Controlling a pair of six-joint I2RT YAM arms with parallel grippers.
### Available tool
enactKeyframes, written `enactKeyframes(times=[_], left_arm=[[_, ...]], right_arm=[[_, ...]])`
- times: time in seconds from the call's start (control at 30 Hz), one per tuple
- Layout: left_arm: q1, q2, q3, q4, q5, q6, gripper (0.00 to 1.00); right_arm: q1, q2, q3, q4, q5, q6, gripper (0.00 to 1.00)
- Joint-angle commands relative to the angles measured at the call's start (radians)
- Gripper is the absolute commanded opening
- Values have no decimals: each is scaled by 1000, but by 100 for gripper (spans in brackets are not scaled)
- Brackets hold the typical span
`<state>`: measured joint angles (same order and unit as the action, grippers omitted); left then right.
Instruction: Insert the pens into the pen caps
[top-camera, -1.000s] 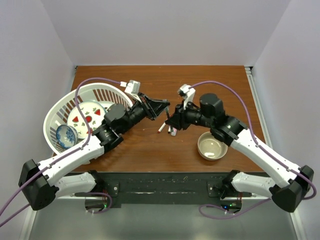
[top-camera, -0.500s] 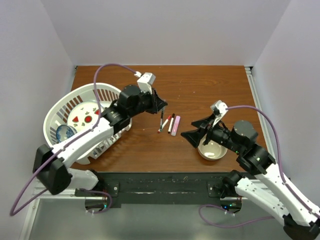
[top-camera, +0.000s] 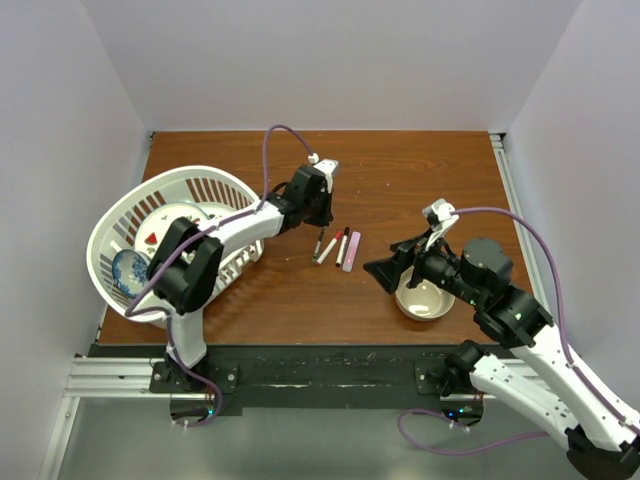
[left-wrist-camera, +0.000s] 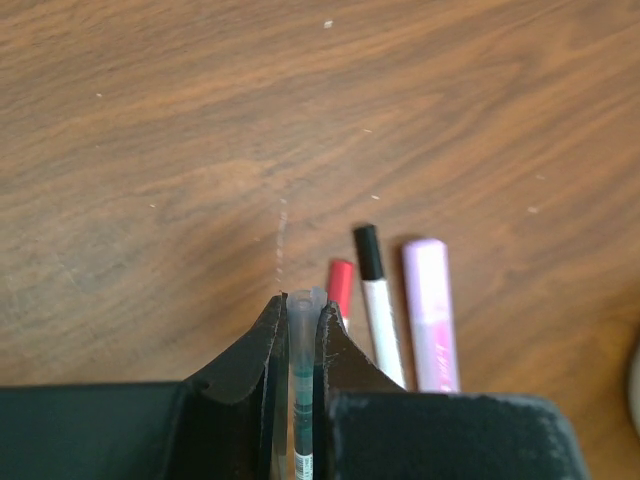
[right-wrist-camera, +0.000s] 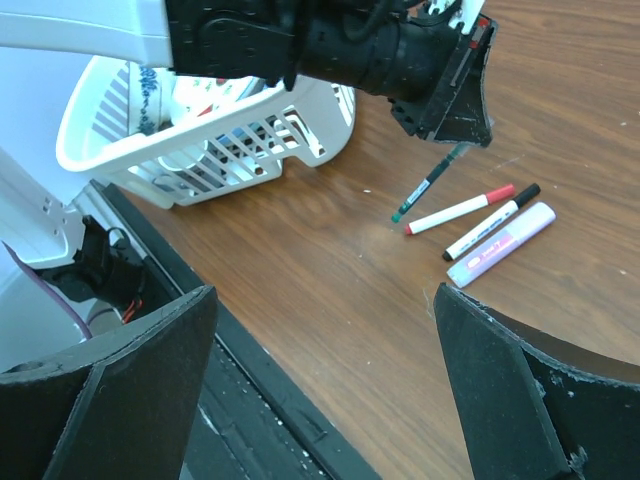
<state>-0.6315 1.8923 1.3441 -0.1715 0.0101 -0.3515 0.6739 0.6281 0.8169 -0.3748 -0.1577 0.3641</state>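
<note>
My left gripper (left-wrist-camera: 302, 310) is shut on a thin dark grey pen (right-wrist-camera: 430, 185), whose pale translucent end (left-wrist-camera: 304, 300) pokes out between the fingertips. The pen slants down from the gripper (top-camera: 322, 222), and its teal end is at the wood. Beside it lie a white pen with a red cap (left-wrist-camera: 341, 280), a white pen with a black cap (left-wrist-camera: 368, 245) and a thicker pink pen (left-wrist-camera: 430, 310). My right gripper (right-wrist-camera: 325, 370) stands wide open and empty, off to the near right of the pens (top-camera: 342, 246).
A cream bowl (top-camera: 425, 298) sits under my right wrist. A tipped white basket (top-camera: 120, 225) holding patterned dishes stands at the left, close to my left arm. The table's near edge with its black rail (right-wrist-camera: 250, 400) lies just below my right gripper.
The right gripper has pulled back from the pens to the near right and opened wide. The left arm has stretched out and carried the thin pen down beside the other pens.
</note>
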Motion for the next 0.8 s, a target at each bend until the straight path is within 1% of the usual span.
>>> enactKeyframes(times=[0.0, 0.2, 0.27, 0.37, 0.4, 0.47, 0.5, 0.67, 0.77], left_arm=[[24, 62, 81, -31, -50, 52, 0], [52, 131, 89, -23, -38, 62, 0], [56, 142, 92, -25, -33, 60, 3], [61, 146, 90, -20, -19, 51, 13], [62, 146, 90, -22, -16, 48, 20], [65, 142, 92, -26, -15, 46, 25], [64, 139, 90, -26, -15, 48, 30], [67, 74, 98, -51, 57, 43, 36], [69, -31, 108, -52, 105, 42, 44]], right_arm=[[1, -5, 48, -22, 35, 1, 93], [0, -24, 50, -53, 73, -2, 93], [0, -24, 53, -56, 83, -4, 93], [1, -15, 62, -65, 93, -2, 93], [0, -13, 64, -67, 96, -2, 93], [0, -7, 70, -75, 102, 1, 93], [1, -2, 73, -78, 107, 2, 93], [0, 5, 108, -110, 109, 33, 93], [1, 4, 137, -130, 119, 59, 93]])
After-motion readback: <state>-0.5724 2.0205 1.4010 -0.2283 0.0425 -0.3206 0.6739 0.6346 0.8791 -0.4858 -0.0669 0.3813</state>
